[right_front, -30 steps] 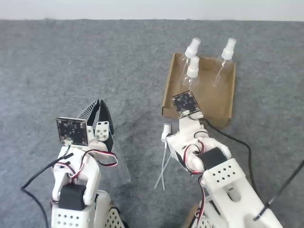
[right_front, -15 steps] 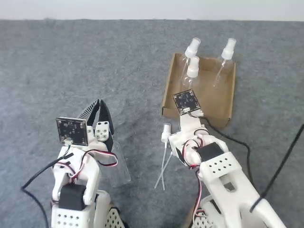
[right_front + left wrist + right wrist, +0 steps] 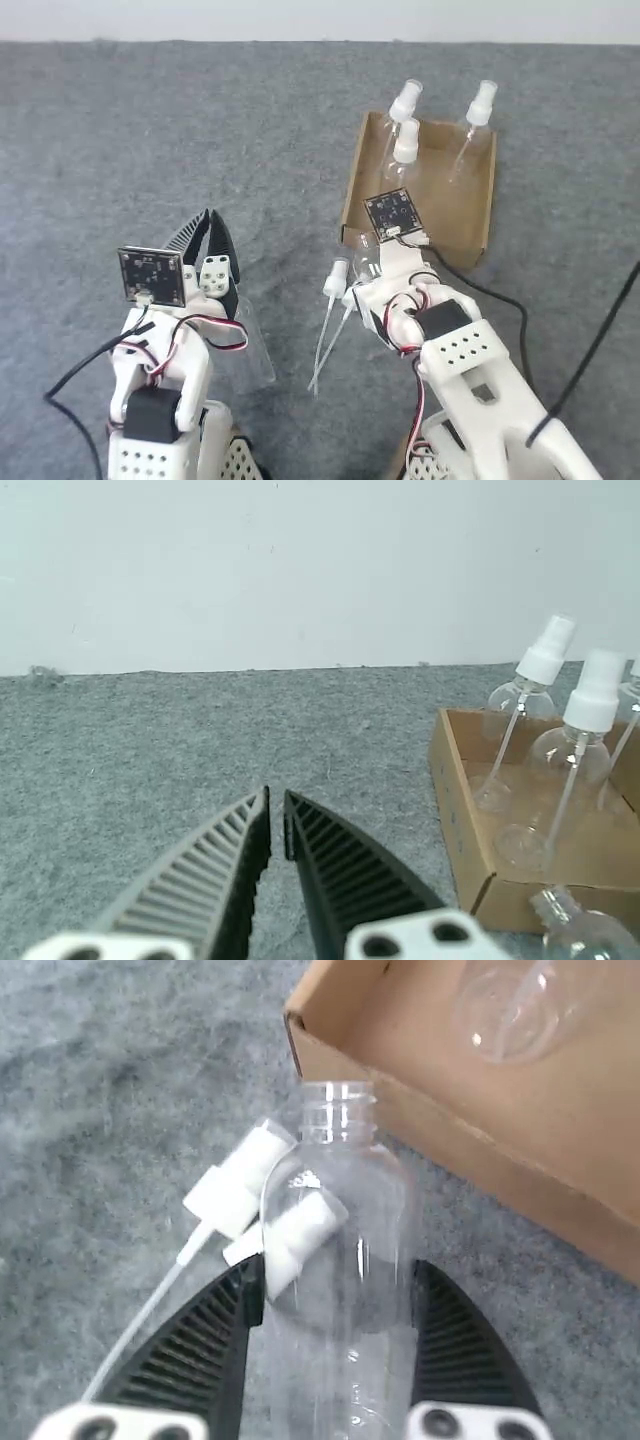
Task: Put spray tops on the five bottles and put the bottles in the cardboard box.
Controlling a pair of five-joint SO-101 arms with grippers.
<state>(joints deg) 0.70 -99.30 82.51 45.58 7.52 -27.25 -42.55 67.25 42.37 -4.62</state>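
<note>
gripping the uncapped clear plastic bottle (image 3: 340,1220) just beside the brown cardboard box (image 3: 480,1160) corner, the right gripper (image 3: 335,1272) clamps its body. risk: the smooth bottle may slip and knock the two loose white spray tops (image 3: 235,1195) touching it. the left gripper (image 3: 277,805) is closed and empty.

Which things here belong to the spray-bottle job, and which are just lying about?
Job: cardboard box; three capped bottles in it; uncapped bottle in right gripper; two loose spray tops beside it; clear bottle by left arm.
Lying about: grey mat; black cable.
</note>
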